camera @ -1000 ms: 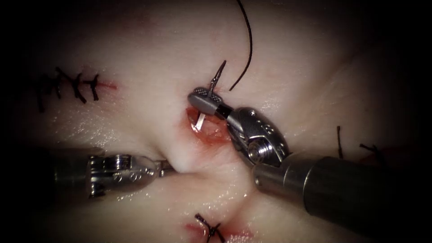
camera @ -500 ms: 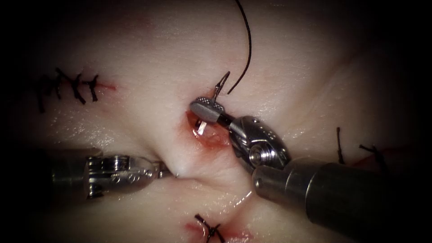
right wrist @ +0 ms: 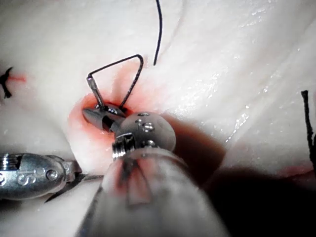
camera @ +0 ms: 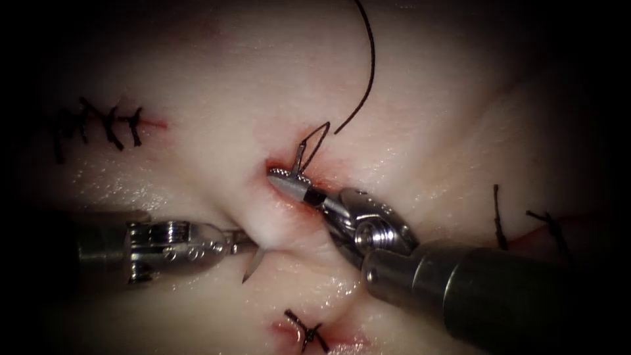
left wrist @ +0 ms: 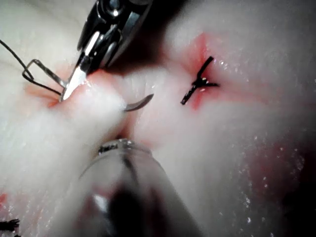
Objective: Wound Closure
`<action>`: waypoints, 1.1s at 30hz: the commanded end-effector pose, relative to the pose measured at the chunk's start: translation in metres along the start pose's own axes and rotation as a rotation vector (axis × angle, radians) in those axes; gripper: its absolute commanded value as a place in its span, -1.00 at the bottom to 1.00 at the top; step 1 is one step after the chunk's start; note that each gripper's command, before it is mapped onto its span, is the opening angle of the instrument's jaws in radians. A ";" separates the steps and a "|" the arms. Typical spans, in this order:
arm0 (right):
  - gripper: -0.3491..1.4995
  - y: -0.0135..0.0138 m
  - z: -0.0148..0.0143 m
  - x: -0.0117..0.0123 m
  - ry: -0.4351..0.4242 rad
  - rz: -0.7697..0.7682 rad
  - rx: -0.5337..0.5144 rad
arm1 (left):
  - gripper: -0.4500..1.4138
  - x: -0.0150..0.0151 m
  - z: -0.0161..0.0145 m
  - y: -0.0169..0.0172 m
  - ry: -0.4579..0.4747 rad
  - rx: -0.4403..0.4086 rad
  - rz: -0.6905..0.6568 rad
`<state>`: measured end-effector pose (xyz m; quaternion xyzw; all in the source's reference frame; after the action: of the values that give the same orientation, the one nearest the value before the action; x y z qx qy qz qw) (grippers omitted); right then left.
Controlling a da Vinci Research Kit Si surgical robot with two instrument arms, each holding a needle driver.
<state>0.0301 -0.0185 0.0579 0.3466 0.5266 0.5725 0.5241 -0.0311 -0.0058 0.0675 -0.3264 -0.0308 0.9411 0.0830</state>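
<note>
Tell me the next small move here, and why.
Probably bring the left tool onto the needle tip. The tip pokes out of the tissue left of the cut, right beside that tool, while the right tool grips the needle near its tail end, low at the cut.

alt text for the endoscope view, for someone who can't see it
The right tool grips the curved needle near its thread end at the cut, and the needle's tip pokes out of the tissue beside the left tool, which holds a fold of tissue. Dark thread arcs upward from the needle, and finished stitches lie further left.
</note>
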 end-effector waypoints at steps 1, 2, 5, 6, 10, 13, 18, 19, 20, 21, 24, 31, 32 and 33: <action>-1.00 0.0002 0.0010 0.0002 0.002 0.000 -0.012 | -0.64 0.0001 0.0007 0.0000 0.001 0.000 0.001; -1.00 0.0002 0.0011 0.0005 0.013 -0.033 -0.010 | -0.64 0.0001 0.0007 0.0001 0.001 0.000 0.002; 0.36 0.0004 0.0009 0.0023 0.094 -0.110 0.036 | -0.64 0.0000 0.0002 0.0007 0.004 -0.004 0.004; 0.38 0.0005 0.0006 0.0029 0.110 -0.130 0.036 | -0.64 0.0000 -0.0001 0.0010 0.003 -0.005 0.004; 0.42 0.0009 -0.0010 0.0046 0.122 -0.186 -0.003 | -0.62 0.0000 -0.0011 0.0019 0.026 -0.004 0.002; 0.40 0.0013 -0.0027 0.0058 0.122 -0.241 -0.040 | -0.60 0.0003 -0.0019 0.0019 0.062 0.012 0.047; 0.36 0.0018 -0.0063 0.0075 0.113 -0.260 -0.046 | -0.51 0.0010 -0.0025 0.0001 0.216 0.043 0.192; 0.33 0.0019 -0.0067 0.0077 0.116 -0.259 -0.045 | -0.51 0.0010 -0.0025 -0.0001 0.218 0.042 0.204; 0.31 0.0019 -0.0073 0.0080 0.123 -0.257 -0.041 | -0.51 0.0009 -0.0025 -0.0003 0.221 0.045 0.222; 0.31 0.0020 -0.0077 0.0081 0.126 -0.263 -0.041 | -0.51 0.0008 -0.0024 -0.0005 0.229 0.041 0.236; 0.27 0.0021 -0.0085 0.0084 0.122 -0.268 -0.039 | -0.46 0.0005 -0.0022 -0.0010 0.253 0.030 0.274; 0.18 0.0026 -0.0092 0.0086 0.130 -0.277 -0.028 | -0.28 0.0004 -0.0018 -0.0019 0.326 0.018 0.344; 0.16 0.0027 -0.0092 0.0085 0.131 -0.278 -0.028 | -0.26 0.0005 -0.0017 -0.0020 0.340 0.017 0.347; 0.15 0.0028 -0.0092 0.0085 0.131 -0.280 -0.028 | -0.23 0.0006 -0.0016 -0.0020 0.348 0.013 0.351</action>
<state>0.0181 -0.0123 0.0568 0.2235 0.5944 0.5232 0.5683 -0.0297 -0.0038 0.0656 -0.4881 0.0463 0.8681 -0.0782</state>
